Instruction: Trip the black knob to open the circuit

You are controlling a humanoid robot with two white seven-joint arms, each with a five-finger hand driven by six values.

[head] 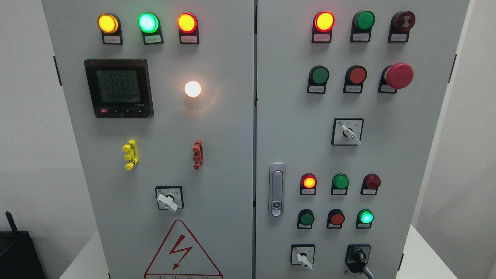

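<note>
The black knob (358,255) is seen at the lower right corner of the right door (418,162) of a grey cabinet, almost at the bottom edge of the head view, with a white knob (303,259) just to its left on the same row. Its handle is tilted, the long axis running from upper left down to lower right, where a grey tip is cut off by the picture's edge. Neither hand is in view, so nothing can be said of whether either is released or clenched, and no direction from hand to knob can be given; since the knob lies right of the middle and low, the right arm is judged the nearer one for the reach, coming up from below. No turn of the knob appears to have been started. The surface is a flat, upright painted panel crowded with fittings: a green lamp (365,217) and a red button (336,219) sit just above the knob, and a door latch (276,189) stands well to the left by the seam. A second door (217,155) carries a meter (118,88) and a warning triangle (182,252). Plain pale walls stand on both sides, and a dark object (17,252) is seen at the lower left.
</note>
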